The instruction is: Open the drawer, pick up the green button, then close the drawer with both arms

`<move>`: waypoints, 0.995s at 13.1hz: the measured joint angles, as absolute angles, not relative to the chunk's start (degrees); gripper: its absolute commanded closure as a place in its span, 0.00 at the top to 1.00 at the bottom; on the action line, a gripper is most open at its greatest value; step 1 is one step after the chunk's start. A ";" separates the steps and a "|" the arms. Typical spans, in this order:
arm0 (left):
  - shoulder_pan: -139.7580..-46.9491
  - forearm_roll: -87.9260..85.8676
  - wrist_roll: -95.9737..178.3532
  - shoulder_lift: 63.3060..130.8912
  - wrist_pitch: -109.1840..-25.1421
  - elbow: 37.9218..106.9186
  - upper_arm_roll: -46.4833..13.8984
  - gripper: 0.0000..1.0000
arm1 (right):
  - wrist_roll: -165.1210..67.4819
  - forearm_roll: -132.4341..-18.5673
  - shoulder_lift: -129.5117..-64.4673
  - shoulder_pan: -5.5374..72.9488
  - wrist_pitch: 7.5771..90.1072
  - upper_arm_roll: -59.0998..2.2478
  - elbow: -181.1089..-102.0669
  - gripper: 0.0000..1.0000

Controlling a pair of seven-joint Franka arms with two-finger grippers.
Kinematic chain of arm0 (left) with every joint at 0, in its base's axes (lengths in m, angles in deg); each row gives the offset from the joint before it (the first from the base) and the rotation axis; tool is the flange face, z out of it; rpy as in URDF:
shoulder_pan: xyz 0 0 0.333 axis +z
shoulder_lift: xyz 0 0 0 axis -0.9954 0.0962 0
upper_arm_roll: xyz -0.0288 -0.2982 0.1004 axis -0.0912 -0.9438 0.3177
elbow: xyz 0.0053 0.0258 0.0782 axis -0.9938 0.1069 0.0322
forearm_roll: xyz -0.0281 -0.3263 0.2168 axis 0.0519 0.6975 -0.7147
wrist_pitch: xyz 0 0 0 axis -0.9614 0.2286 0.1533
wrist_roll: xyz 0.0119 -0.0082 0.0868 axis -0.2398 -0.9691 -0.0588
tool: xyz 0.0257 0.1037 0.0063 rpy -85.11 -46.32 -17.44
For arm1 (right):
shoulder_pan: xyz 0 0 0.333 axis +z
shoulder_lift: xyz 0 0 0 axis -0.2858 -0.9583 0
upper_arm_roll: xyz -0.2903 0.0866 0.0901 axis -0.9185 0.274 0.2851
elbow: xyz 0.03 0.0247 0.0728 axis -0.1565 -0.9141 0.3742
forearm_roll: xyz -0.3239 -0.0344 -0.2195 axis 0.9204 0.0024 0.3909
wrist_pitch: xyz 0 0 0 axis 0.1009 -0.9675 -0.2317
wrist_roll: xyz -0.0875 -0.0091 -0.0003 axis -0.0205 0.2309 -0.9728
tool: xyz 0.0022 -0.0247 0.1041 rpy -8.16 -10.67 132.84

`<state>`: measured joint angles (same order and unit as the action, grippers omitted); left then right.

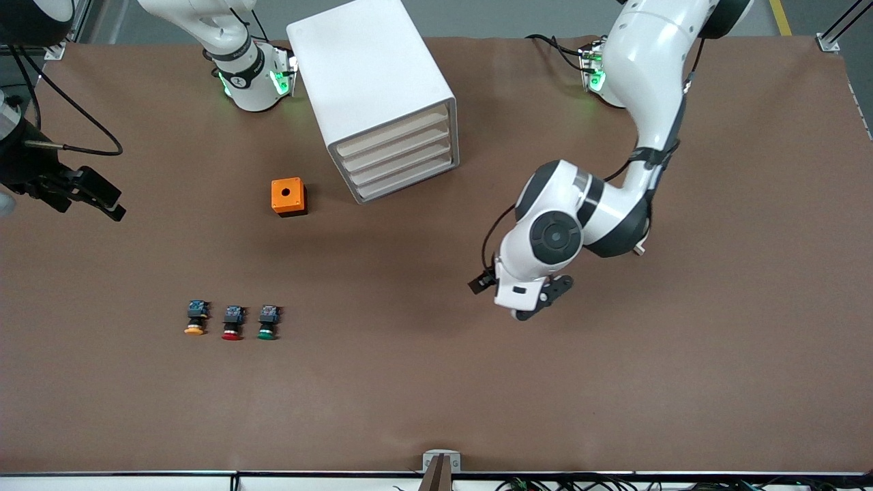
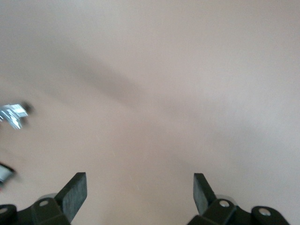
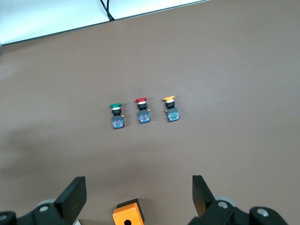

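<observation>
The white cabinet (image 1: 372, 75) stands near the robots' bases, and its four drawers (image 1: 402, 153) are all shut. The green-capped button (image 1: 267, 324) lies on the table, well nearer the front camera than the cabinet. It ends a row with a red-capped (image 1: 232, 324) and a yellow-capped one (image 1: 196, 320). The right wrist view shows the green one too (image 3: 116, 115). My left gripper (image 1: 545, 300) is open and empty over bare table toward the left arm's end (image 2: 139, 177). My right gripper (image 1: 102, 198) is open and empty, held high at the right arm's end (image 3: 137, 180).
An orange box (image 1: 288, 196) with a round hole in its top sits beside the cabinet's drawer fronts and shows between the right gripper's fingers (image 3: 129, 215). The brown table (image 1: 436, 395) runs wide toward the front camera.
</observation>
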<state>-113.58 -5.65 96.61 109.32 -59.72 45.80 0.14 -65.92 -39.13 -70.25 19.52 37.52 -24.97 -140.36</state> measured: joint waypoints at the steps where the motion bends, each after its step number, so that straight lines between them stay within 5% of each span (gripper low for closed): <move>1: -112.73 -7.52 95.92 107.44 -59.69 45.74 0.17 1.00 | -65.90 -38.89 -70.25 19.52 37.53 -24.95 -140.33 1.00; 13: -90.90 -8.89 65.72 88.67 -44.84 45.78 0.43 1.00 | -65.88 -37.20 -70.25 19.22 38.17 -24.96 -140.22 1.00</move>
